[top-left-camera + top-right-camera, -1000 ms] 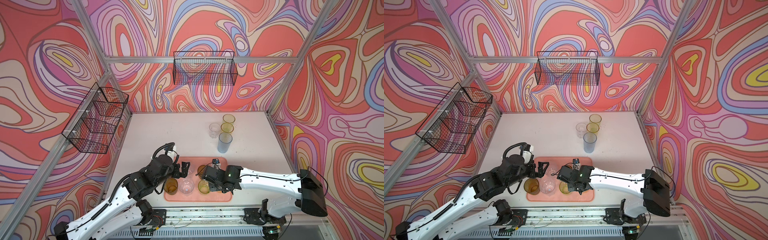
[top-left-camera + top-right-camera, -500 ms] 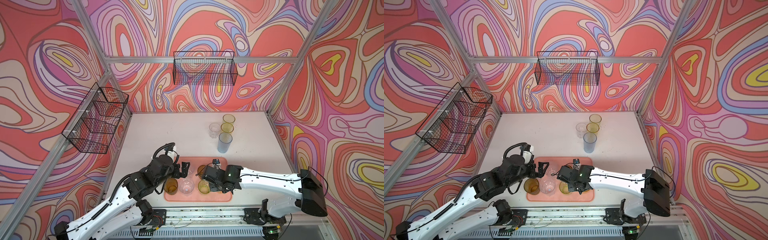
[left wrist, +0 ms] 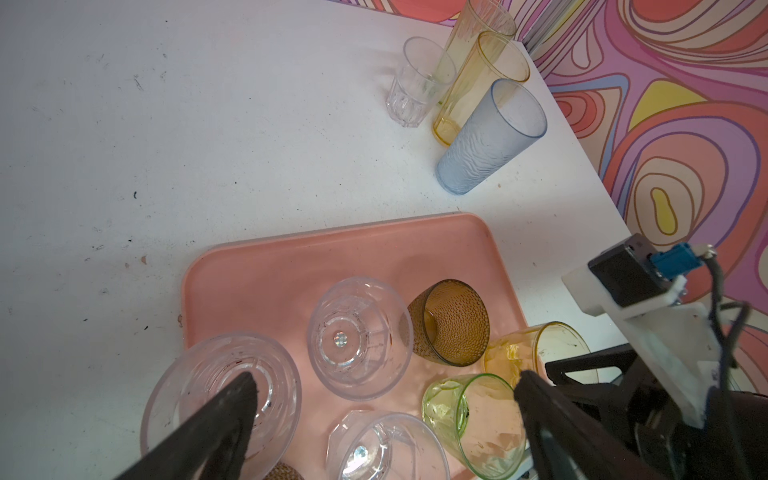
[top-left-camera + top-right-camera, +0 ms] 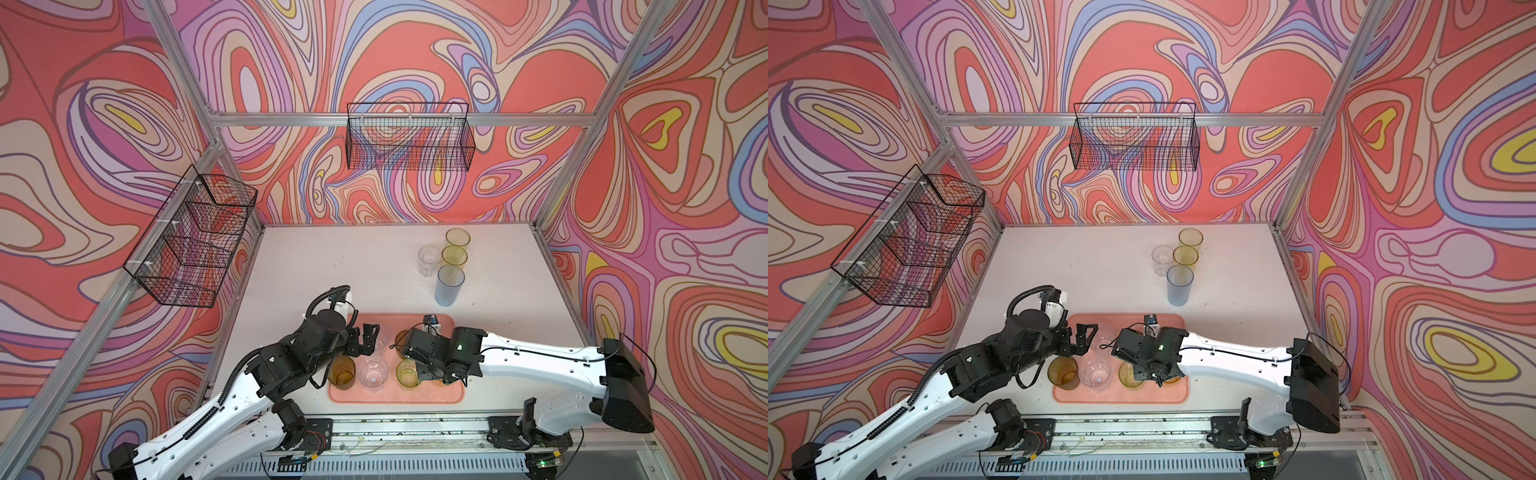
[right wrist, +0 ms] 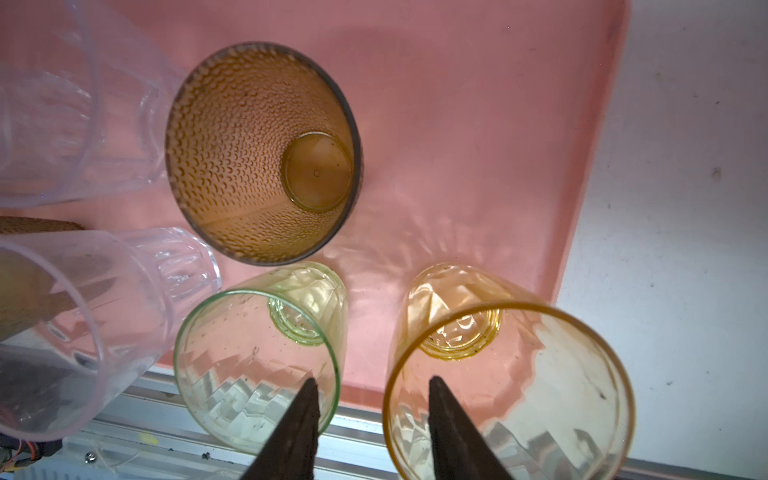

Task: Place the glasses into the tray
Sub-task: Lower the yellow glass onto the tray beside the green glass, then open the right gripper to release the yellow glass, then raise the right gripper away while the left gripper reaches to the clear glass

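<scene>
The flat pink tray (image 4: 390, 395), low-rimmed and round-cornered, lies near on the white table (image 4: 332, 266). On it stand seven, short and see-through: three ribbed clear glasses (image 3: 359, 336), two dimpled brown glasses (image 5: 262, 153), one faceted green glass (image 5: 257, 357), one faceted orange glass (image 5: 511, 390). Far right stand four more: one short clear glass (image 4: 428, 262), two tall yellow glasses (image 4: 457, 239), one tall rippled blue glass (image 4: 448, 286). The left gripper (image 3: 382, 395) gapes wide above the tray; the right gripper (image 5: 371, 380) has its jaws apart, clamping nothing.
</scene>
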